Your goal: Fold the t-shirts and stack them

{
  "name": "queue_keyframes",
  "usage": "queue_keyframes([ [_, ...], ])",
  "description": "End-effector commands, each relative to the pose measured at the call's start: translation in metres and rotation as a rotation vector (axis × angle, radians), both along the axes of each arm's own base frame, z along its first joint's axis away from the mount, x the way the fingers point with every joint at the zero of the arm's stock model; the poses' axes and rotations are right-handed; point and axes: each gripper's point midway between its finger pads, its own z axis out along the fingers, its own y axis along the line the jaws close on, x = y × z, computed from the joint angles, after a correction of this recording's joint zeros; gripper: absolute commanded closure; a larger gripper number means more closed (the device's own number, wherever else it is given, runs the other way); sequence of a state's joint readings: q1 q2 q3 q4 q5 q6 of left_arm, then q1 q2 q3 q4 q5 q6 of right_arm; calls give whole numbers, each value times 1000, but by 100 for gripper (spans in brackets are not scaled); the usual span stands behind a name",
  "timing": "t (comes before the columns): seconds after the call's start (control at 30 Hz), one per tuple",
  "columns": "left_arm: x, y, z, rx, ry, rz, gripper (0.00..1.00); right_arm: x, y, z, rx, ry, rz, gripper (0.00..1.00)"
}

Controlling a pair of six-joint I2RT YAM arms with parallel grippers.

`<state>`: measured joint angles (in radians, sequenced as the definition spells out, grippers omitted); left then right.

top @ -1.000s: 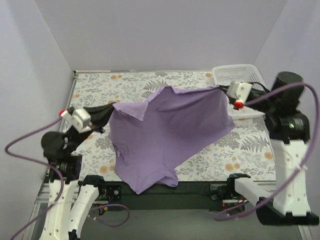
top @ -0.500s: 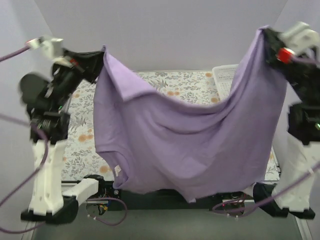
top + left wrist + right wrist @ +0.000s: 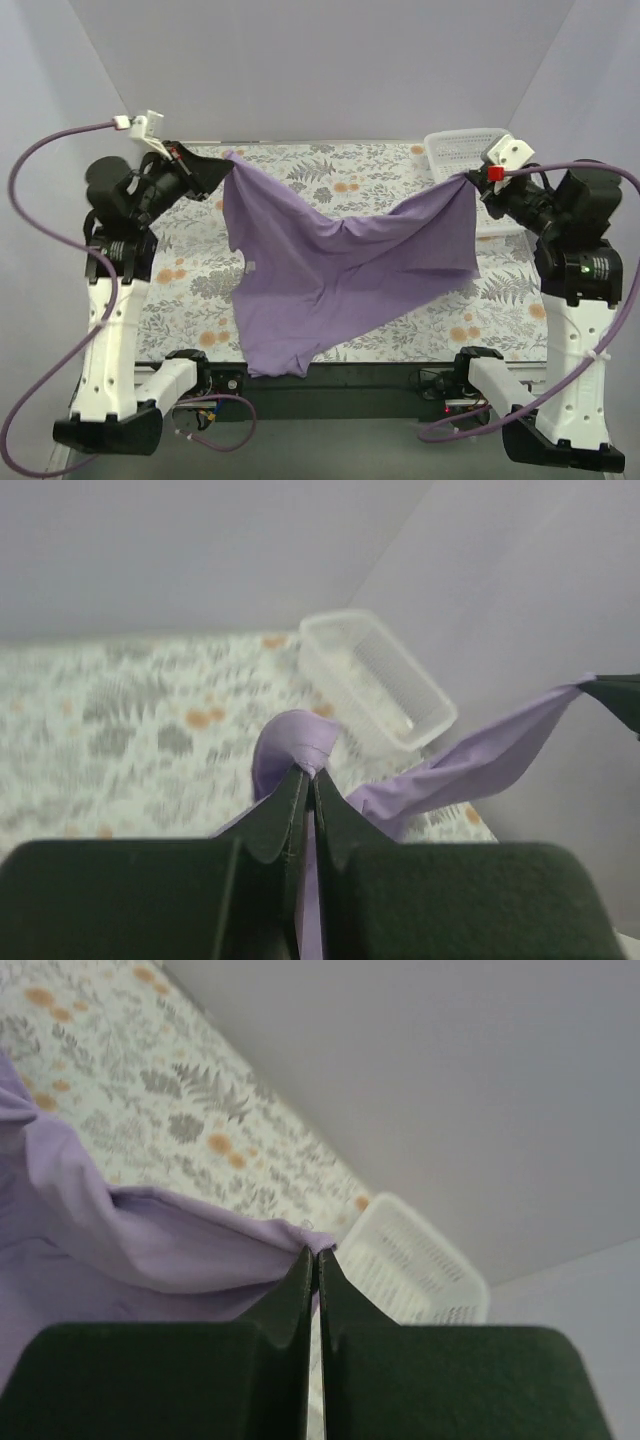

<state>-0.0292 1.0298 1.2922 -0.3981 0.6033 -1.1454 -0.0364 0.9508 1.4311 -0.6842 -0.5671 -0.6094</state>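
The left end effector point(image 3: 218, 168) and the right end effector point(image 3: 470, 183) each pinched a corner of the t-shirt point(image 3: 340, 265), which hung left of the basket point(image 3: 462, 148). Such a thin grip could slip and drop it crumpled.

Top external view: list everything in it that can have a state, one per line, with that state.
t-shirt: unfolded, strung between both grippers, middle sagging.
left gripper: shut on one t-shirt corner, raised.
right gripper: shut on the other corner, raised.
basket: upright, nothing visible inside.
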Motion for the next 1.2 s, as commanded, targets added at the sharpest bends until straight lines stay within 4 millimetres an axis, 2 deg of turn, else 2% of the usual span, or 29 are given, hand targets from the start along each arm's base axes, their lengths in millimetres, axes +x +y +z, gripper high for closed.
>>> queue_keyframes([
  [0.0, -26, -7, 57, 13, -225, -53, 100, 9, 11, 42, 16, -132, 71, 99],
  [0.23, -42, -7, 80, 28, -314, -43, 100, -2, 17, 68, 21, -210, 104, 99],
  [0.37, -48, 4, 99, 55, -381, 44, 100, -3, 10, 95, 31, -292, 56, 99],
  [0.4, -45, 13, 102, 65, -384, 107, 100, -1, 5, 105, 34, -312, 19, 99],
  [0.5, -57, 30, 119, 99, -454, 213, 100, 2, -7, 123, 48, -351, -61, 99],
  [0.57, -70, 50, 135, 119, -519, 337, 100, -1, -12, 141, 59, -400, -98, 99],
  [0.6, -83, 58, 146, 115, -561, 379, 100, 0, -18, 147, 68, -414, -137, 99],
  [0.63, -88, 72, 152, 116, -578, 459, 100, -7, -21, 165, 73, -462, -152, 99],
  [0.7, -110, 83, 170, 120, -657, 513, 100, -13, -29, 184, 86, -510, -204, 99],
  [0.73, -117, 88, 177, 115, -682, 539, 100, -24, -31, 205, 102, -561, -216, 99],
  [0.83, -152, 99, 208, 85, -805, 593, 100, -41, -38, 237, 136, -635, -259, 99],
  [0.87, -159, 101, 215, 76, -825, 599, 100, -58, -38, 258, 150, -694, -264, 99],
  [0.93, -179, 103, 235, 53, -880, 600, 100, -71, -42, 277, 172, -739, -284, 99],
  [0.97, -185, 102, 241, 42, -895, 587, 100, -88, -42, 293, 184, -791, -285, 99],
  [1.0, -199, 103, 255, 24, -934, 585, 100, -94, -44, 301, 194, -812, -294, 99],
  [1.07, -211, 104, 268, 11, -972, 577, 100, -110, -45, 315, 205, -864, -300, 99],
  [1.1, -212, 104, 273, 5, -979, 577, 100, -124, -47, 326, 216, -906, -309, 99],
  [1.13, -226, 106, 285, -14, -1015, 579, 100, -131, -48, 333, 221, -934, -313, 99],
  [1.17, -231, 106, 292, -26, -1035, 575, 100, -138, -49, 338, 224, -956, -318, 99],
])
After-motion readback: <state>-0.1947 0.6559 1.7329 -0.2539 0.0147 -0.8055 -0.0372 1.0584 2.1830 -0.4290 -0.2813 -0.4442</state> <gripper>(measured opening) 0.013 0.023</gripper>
